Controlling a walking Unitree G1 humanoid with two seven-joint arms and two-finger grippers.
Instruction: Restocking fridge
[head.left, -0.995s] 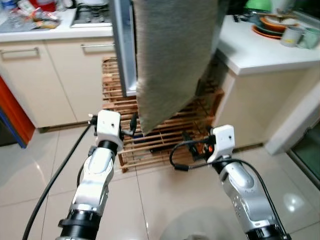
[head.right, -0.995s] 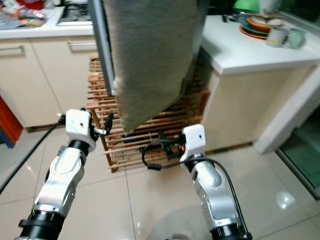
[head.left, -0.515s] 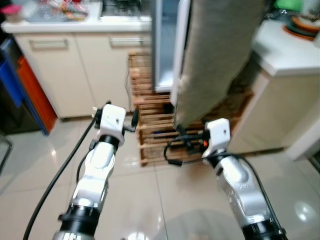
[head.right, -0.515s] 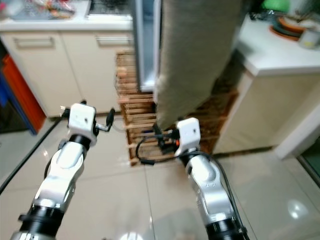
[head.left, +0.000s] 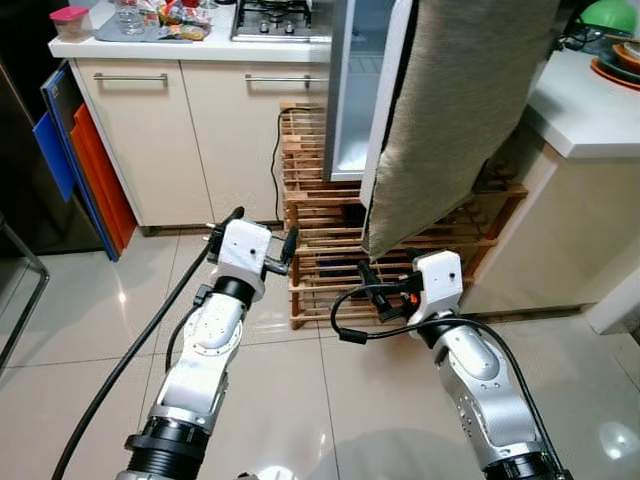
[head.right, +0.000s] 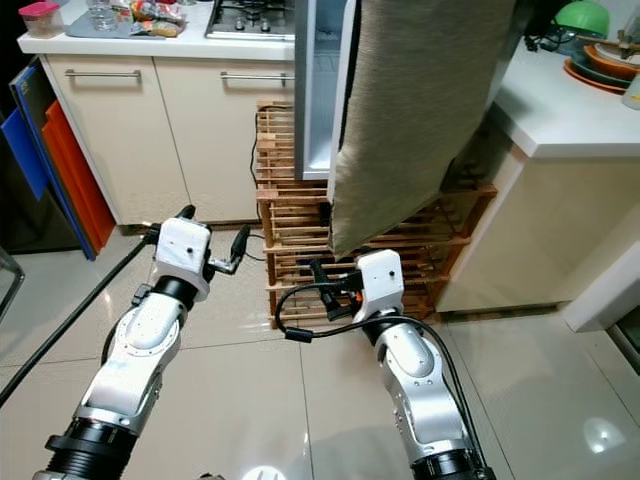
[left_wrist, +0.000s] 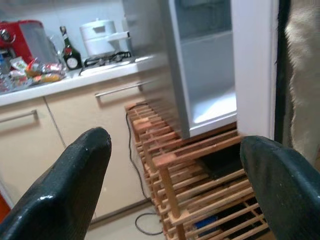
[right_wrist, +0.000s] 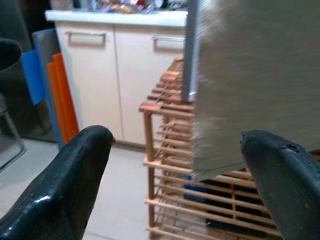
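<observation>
Wooden rack (head.left: 330, 250): slatted, standing on the tiled floor (head.left: 90, 330), carrying the fridge.
Fridge (head.left: 352, 90): small, silver-sided, on top of the rack between the cream cabinets and the white counter; door ajar, pale bare interior visible in the left wrist view.
Fridge door (head.left: 455, 110): grey brushed-metal outer face, swung open in front of the rack.
Left gripper (head.left: 262, 240): raised before the rack, to the fridge's left; fingers spread wide, holding nothing.
Right gripper (head.left: 372, 290): lower, just under the door's bottom corner, in front of the rack; fingers wide apart, empty.
Cabinets (head.left: 170, 130): cream doors with bar handles, hob (head.left: 275, 18) and cluttered tray on the worktop.
Boards (head.left: 85, 165): orange and blue, leaning upright at the cabinet's left end.
Counter (head.left: 590, 115): white, on the right, stacked plates and a green bowl at the far edge.
</observation>
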